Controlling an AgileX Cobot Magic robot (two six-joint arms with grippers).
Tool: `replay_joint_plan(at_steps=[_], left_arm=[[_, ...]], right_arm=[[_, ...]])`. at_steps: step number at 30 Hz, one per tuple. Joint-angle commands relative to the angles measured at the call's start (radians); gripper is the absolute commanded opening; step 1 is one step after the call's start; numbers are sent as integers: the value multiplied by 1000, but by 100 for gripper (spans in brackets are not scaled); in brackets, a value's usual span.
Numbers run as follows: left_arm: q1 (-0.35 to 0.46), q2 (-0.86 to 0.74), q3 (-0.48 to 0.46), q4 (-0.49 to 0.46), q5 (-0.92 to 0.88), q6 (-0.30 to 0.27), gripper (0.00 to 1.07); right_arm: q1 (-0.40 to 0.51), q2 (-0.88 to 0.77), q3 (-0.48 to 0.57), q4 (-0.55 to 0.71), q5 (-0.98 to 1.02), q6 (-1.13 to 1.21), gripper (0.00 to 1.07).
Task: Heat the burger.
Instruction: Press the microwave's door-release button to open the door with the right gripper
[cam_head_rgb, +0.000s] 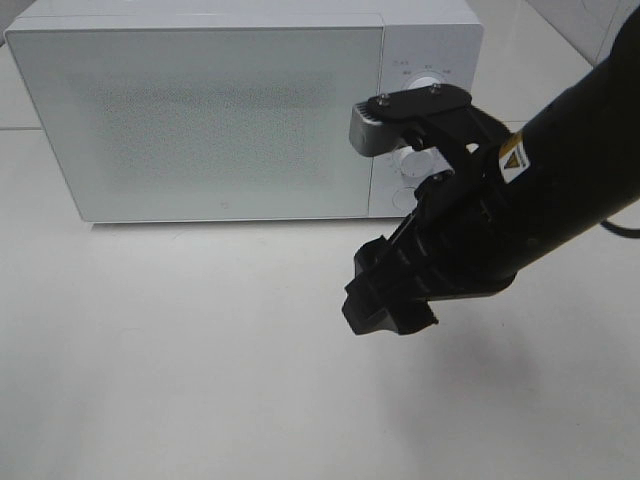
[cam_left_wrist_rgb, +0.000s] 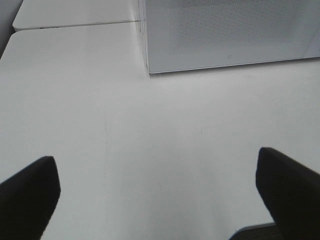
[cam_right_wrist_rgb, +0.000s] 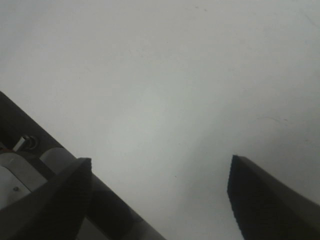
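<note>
White tabletop (cam_head_rgb: 150, 350) fills most of every view, matte and bare-looking around the arms. At its back stands a white microwave (cam_head_rgb: 200, 110), its speckled door shut flush with the front. The control panel is on the side nearer the right arm (cam_head_rgb: 570, 170). That black arm reaches in from the right edge of the high view and crosses in front of the panel, angled down toward the table. The right gripper (cam_right_wrist_rgb: 160, 200) hangs above the tabletop in front of the microwave, its jaws spread with nothing between them. The left gripper (cam_left_wrist_rgb: 157, 195) faces the microwave's left front corner, jaws wide apart and empty, with only table between its dark fingers (cam_left_wrist_rgb: 27, 195). A black wrist camera (cam_head_rgb: 375, 128) sits on the right arm. Round knobs (cam_head_rgb: 428, 85) peek out beside it. The burger shows in no view, so its place cannot be told.
</note>
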Motion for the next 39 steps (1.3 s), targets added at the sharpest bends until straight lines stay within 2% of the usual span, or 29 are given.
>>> replay_joint_plan(at_steps=[1,7,22,28,31,32,33,35,39], left_arm=[[6,-16,2,-6,-3,-5,100],[6,-16,2,-6,-3,-5,100],[6,-16,2,-6,-3,-5,100],[6,-16,2,-6,-3,-5,100],[6,-16,2,-6,-3,-5,100],[6,-16,2,-6,-3,-5,100],[6,-16,2,-6,-3,-5,100],[6,-16,2,-6,-3,-5,100],[6,-16,2,-6,-3,-5,100]], right_arm=[[4,-43,-52,-68,103,50,73],[4,-148,-88,-121,199,91,73],[4,-371,-87,-189,393,92,74],[4,-502,-87,-209,407,99,80],[-28,-554,-87,-221,434,108,81],[-81,-592,-83,-222,459,108,80],[-81,-592,-83,-222,459,108,80],[-160,-656,-50,-224,468,107,80],[-222,-729,-6,-224,469,108,80]])
